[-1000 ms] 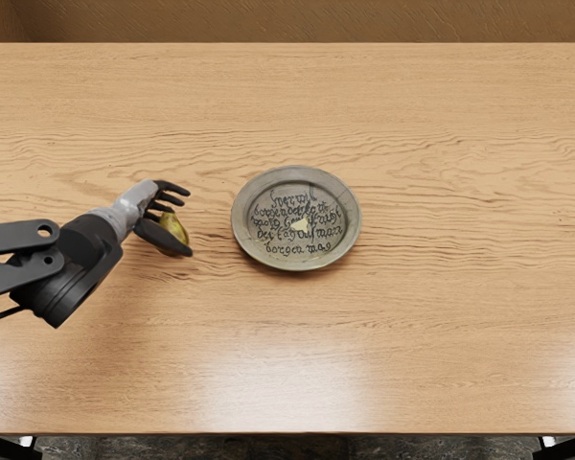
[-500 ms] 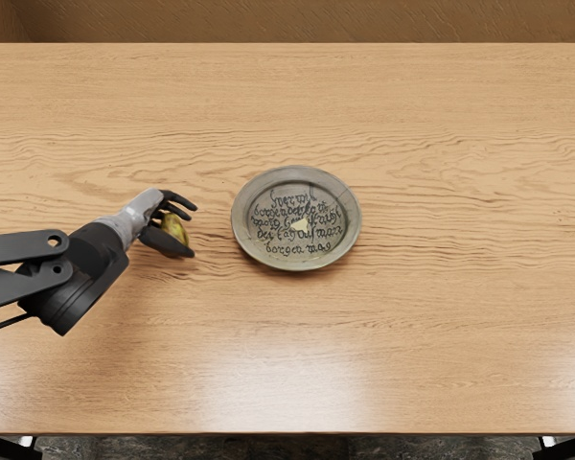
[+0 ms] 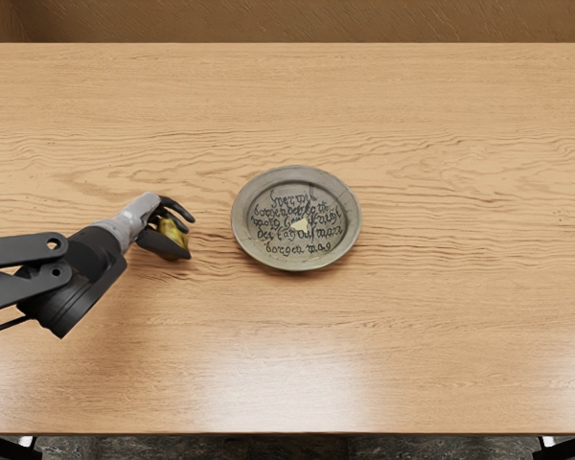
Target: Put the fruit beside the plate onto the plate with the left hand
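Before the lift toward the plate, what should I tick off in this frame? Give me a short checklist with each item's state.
1. Left hand curled round the small yellow fruit: ok.
2. Grip firm enough to lift: cannot tell; the fingers hide most of the fruit.
3. Fruit clear of the wooden table: cannot tell.
4. Round grey plate with dark lettering to the right of the hand, apart from it, nothing between them: ok.
5. Plate's middle free: not ok; a small pale yellow scrap lies there.
6. Right arm out of the way: ok, not in view.
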You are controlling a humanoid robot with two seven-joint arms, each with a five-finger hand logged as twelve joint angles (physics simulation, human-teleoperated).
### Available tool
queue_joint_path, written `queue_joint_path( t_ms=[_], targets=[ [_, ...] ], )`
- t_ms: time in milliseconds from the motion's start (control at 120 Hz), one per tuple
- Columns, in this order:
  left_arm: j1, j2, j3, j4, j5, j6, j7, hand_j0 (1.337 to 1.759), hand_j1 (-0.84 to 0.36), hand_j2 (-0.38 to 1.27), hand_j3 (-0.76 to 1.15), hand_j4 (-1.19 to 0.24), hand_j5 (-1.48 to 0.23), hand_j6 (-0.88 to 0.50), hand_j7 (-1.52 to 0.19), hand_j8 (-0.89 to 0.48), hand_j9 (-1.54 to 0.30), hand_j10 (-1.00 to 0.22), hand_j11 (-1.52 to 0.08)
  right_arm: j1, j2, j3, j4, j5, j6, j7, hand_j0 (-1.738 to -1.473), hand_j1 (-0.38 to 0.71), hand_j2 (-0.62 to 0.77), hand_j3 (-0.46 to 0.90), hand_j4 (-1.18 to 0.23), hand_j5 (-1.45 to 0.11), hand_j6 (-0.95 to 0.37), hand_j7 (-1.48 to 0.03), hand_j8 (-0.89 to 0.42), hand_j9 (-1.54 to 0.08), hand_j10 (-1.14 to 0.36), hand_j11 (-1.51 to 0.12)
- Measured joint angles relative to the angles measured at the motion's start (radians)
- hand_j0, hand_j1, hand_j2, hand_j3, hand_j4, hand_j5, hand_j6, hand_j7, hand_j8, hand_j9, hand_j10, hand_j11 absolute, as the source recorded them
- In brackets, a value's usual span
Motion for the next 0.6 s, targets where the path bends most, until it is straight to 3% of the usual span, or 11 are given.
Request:
queue_joint_path(
  t_ms=[150, 433, 600],
  targets=[
    [-0.011, 0.0, 0.0, 0.0, -0.004, 0.001, 0.0, 1.655, -0.31, 0.33, 0.0, -0.66, -0.86, -0.63, -0.86, -0.5, -0.86, -0.5, -0.87, 0.0, 0.0, 0.0, 0.0, 0.0, 0.0, 0.0, -1.658, -0.34, 0.0, 0.0, -0.01, -0.01, -0.01, -0.01, -0.01, -0.01, -0.01, -0.01],
    [-0.058, -0.004, -0.011, -0.002, -0.018, 0.001, -0.004, 1.655, -0.32, 0.28, 0.0, -0.67, -0.89, -0.65, -0.89, -0.48, -0.89, -0.46, -0.89, 0.0, 0.0, 0.0, 0.0, 0.0, 0.0, 0.0, -1.658, -0.34, 0.0, 0.0, -0.01, -0.01, -0.01, -0.01, -0.01, -0.01, -0.01, -0.01],
    [-0.076, -0.025, -0.011, -0.002, -0.022, 0.001, -0.005, 1.656, -0.34, 0.34, 0.0, -0.68, -0.9, -0.67, -0.89, -0.49, -0.9, -0.48, -0.9, 0.0, 0.0, 0.0, 0.0, 0.0, 0.0, 0.0, -1.658, -0.34, 0.0, 0.0, -0.01, -0.01, -0.01, -0.01, -0.01, -0.01, -0.01, -0.01]
  ],
)
